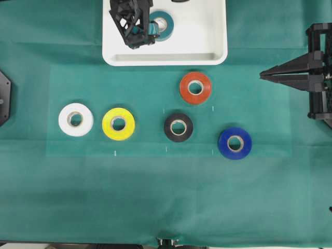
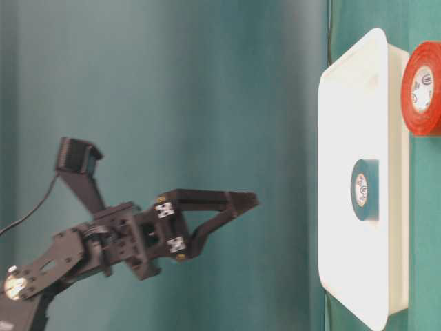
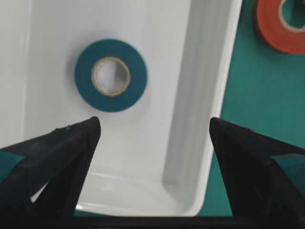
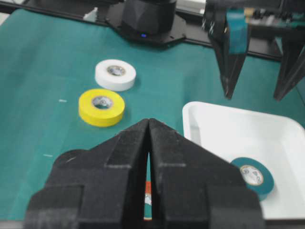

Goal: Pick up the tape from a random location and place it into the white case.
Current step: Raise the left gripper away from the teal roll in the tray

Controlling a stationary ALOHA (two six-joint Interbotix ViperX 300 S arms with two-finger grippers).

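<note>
The tape, a teal roll with a pale core, lies flat inside the white case at the back of the cloth. It also shows in the table-level view as the tape on the case floor. My left gripper hangs open above the case, just left of the roll. In the left wrist view the tape lies beyond the spread gripper, clear of both fingers. The right gripper rests shut at the right edge, empty, seen close as the gripper.
On the cloth in front of the case lie an orange roll, a black roll, a royal blue roll, a yellow roll and a white roll.
</note>
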